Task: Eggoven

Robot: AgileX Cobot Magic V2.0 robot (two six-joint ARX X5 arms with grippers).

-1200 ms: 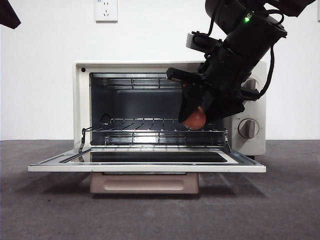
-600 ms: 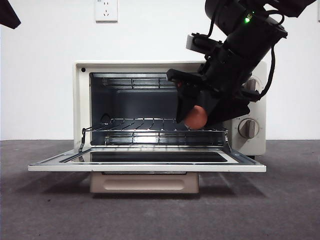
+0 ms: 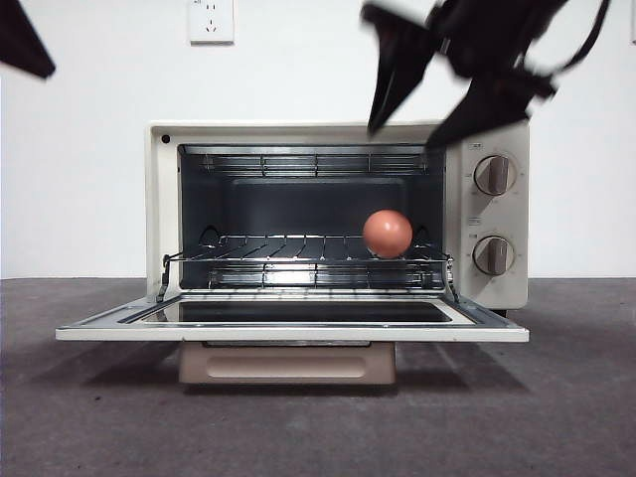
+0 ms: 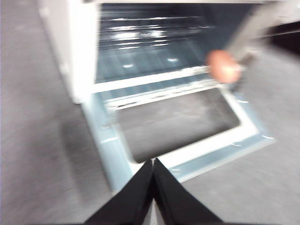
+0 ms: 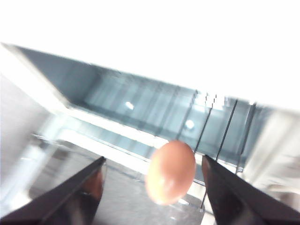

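Observation:
The reddish-brown egg (image 3: pixel 388 234) sits on the wire rack (image 3: pixel 268 258) at the right side of the open cream toaster oven (image 3: pixel 159 199). My right gripper (image 3: pixel 402 136) is open, empty and motion-blurred, above the oven's top right. In the right wrist view the egg (image 5: pixel 171 171) lies between its spread jaws, touching neither. My left gripper (image 4: pixel 153 161) is shut and empty, in front of the lowered oven door (image 4: pixel 197 154). The egg (image 4: pixel 222 65) shows blurred in that view too.
The oven door (image 3: pixel 288 333) hangs open and flat towards the front. Two knobs (image 3: pixel 494 174) sit on the oven's right panel. A wall socket (image 3: pixel 211 20) is above. The left arm shows as a black tip (image 3: pixel 25 40) at the top left corner.
My right gripper has opened, let go of the egg and risen up out of the oven's opening. The egg now rests on the rack by itself.

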